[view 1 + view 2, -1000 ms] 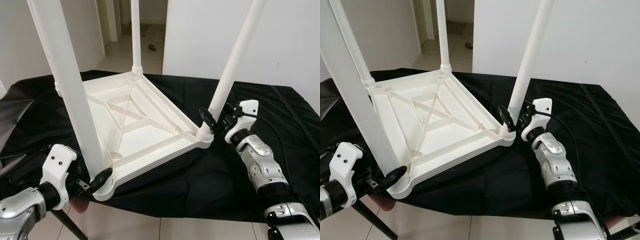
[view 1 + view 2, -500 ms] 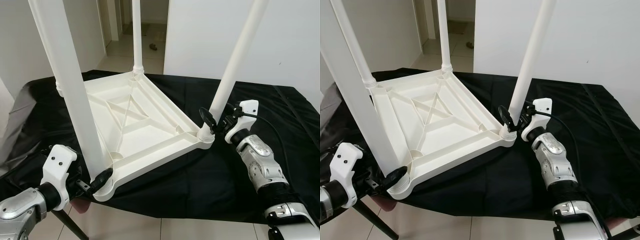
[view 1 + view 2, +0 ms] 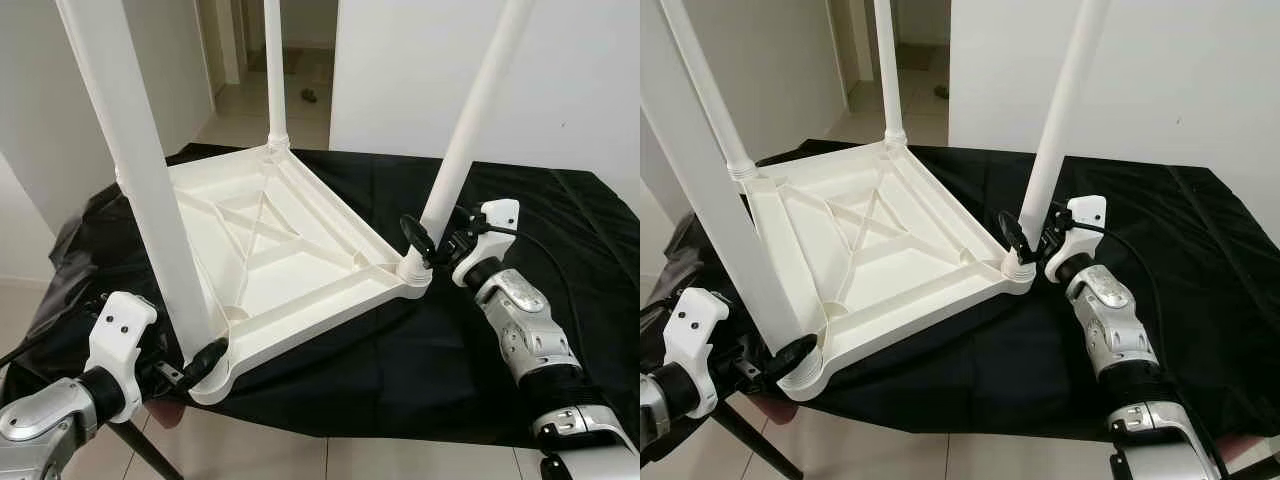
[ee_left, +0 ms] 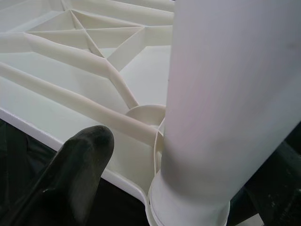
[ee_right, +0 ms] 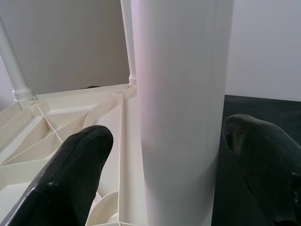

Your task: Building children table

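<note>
Left eye view puts our left end effector (image 3: pixel 205 362) nearest, fingers apart around the near leg (image 3: pixel 150 195) at its socket, one fingertip (image 4: pixel 87 157) just beside the tabletop (image 3: pixel 280 240). That upturned tabletop lies on the black-draped desk (image 3: pixel 560 215). Beyond its right corner, our right end effector (image 3: pixel 425 243) straddles the right leg (image 3: pixel 1060 110), fingers wide and not pressing. Farther back, the far leg (image 3: pixel 276 70) and left leg (image 3: pixel 705 90) stand seated. We judge all four legs in; flipping upright remains.
</note>
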